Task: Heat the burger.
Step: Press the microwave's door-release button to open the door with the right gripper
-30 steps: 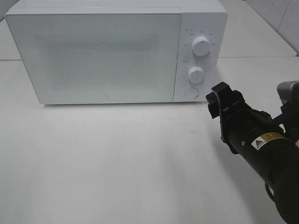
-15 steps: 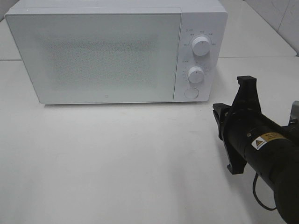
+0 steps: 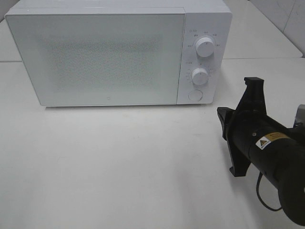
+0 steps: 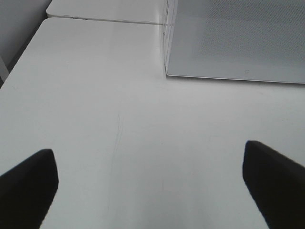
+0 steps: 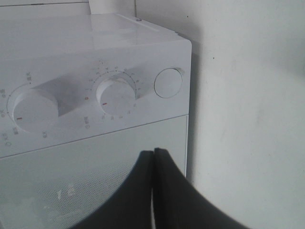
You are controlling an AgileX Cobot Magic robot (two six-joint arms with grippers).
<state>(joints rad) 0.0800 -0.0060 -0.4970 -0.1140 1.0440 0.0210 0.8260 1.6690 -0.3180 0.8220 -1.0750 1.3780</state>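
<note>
**A:** What are the end effectors doing?

**B:** The right end effector (image 5: 153, 157) is pressing its fingers shut on nothing, facing the round button (image 5: 168, 83) of the microwave (image 3: 109, 57). The left end effector (image 4: 152, 191) is hanging wide open over the bench (image 3: 119, 167).

**A:** And the burger?

**B:** It is showing in no view. I am expecting it soft and loosely stacked, needing a light grip across the bun's sides.

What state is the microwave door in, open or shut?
Shut: the door sits flush beside the control panel, no gap showing. Cannot tell what is inside.
</note>
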